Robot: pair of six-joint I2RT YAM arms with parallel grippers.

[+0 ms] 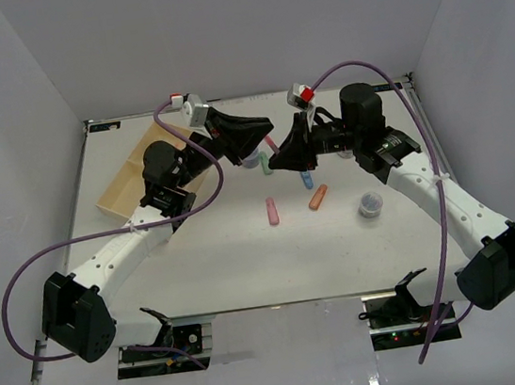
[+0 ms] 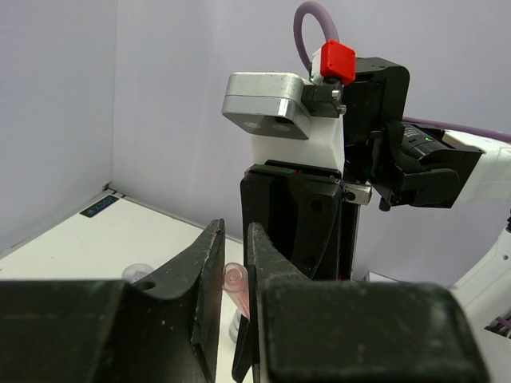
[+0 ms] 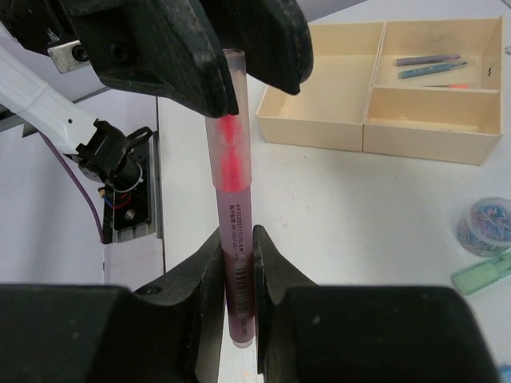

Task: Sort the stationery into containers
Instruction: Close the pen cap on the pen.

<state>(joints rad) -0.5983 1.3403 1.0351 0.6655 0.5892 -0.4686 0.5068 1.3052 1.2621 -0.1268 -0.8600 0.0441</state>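
- Plainly, the right gripper [image 3: 237,243] is clenched on the lower, barcoded end of a pink highlighter [image 3: 231,167], which stands upright in its wrist view.
- The left gripper [image 2: 235,243] grasps the same highlighter at twelve o'clock, its dark fingers pinching the capped end, so the highlighter hangs between the two above the table [image 1: 229,263].
- In the left wrist view only the rounded pink tip shows between the fingers. The rest is hidden behind the gripper body.
- From above, the two gripper bodies cover nearly all of the highlighter, leaving a short pink sliver. The print on its barrel is too small to read.
- The tray [image 3: 423,144] lies at one o'clock of the held highlighter in the right wrist view. A few thin pens [image 3: 431,70] rest in its far right compartment, while the other two compartments in sight show bare floor.
- In the top view the left arm covers much of the tray, which sits at nine o'clock of the grippers.
- A jar [image 3: 485,226] with coloured bits inside sits at three o'clock, and a green marker [image 3: 479,275] just below it is cut off by the picture edge.
- On the table at six o'clock of the grippers lies a pink marker [image 1: 273,212]. An orange marker [image 1: 318,197] and a blue marker [image 1: 307,181] lie at five o'clock, and a second jar [image 1: 369,204] at four.
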